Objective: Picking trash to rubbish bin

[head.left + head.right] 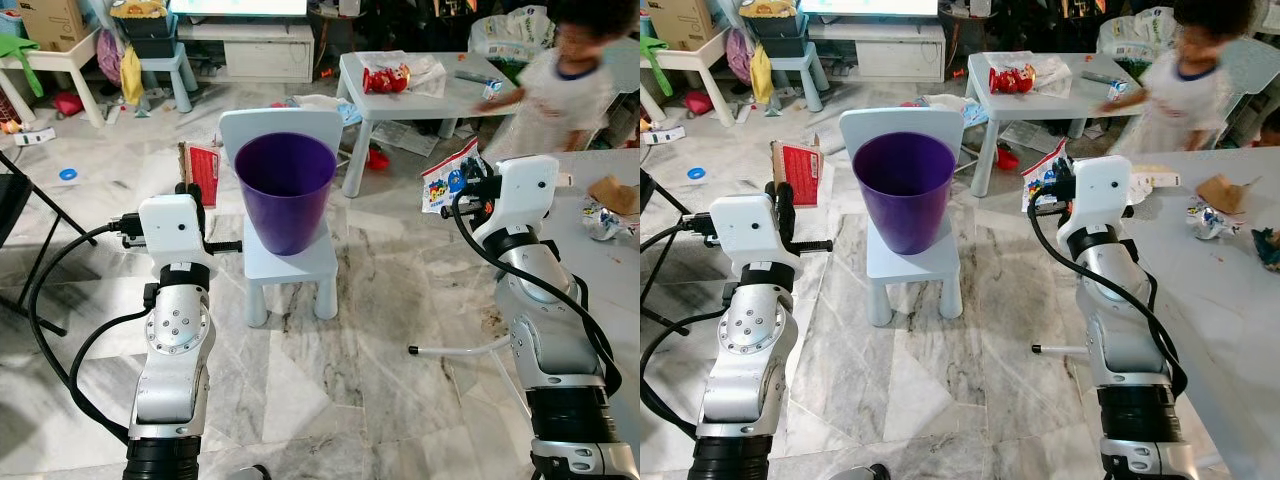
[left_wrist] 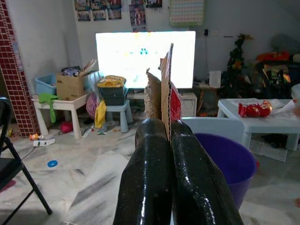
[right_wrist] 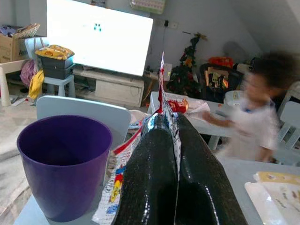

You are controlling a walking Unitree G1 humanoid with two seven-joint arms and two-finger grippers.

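A purple bin (image 1: 286, 190) stands on a small white chair (image 1: 290, 262) in front of me. My left gripper (image 1: 190, 190) is shut on a red and brown cardboard piece (image 1: 203, 170), held upright to the left of the bin; its fingers (image 2: 154, 168) pinch the card (image 2: 166, 93). My right gripper (image 1: 470, 185) is shut on a colourful snack wrapper (image 1: 445, 178), held to the right of the bin. In the right wrist view the wrapper (image 3: 115, 187) sits between the fingers (image 3: 197, 187), with the bin (image 3: 63, 164) close beside.
A person (image 1: 560, 80) stands at the back right by a low white table (image 1: 440, 100) with red packets (image 1: 385, 78). A grey table (image 1: 1210, 290) with crumpled litter (image 1: 1205, 220) is at my right. A black folding chair (image 1: 15, 210) is at the left. Clutter lines the far wall.
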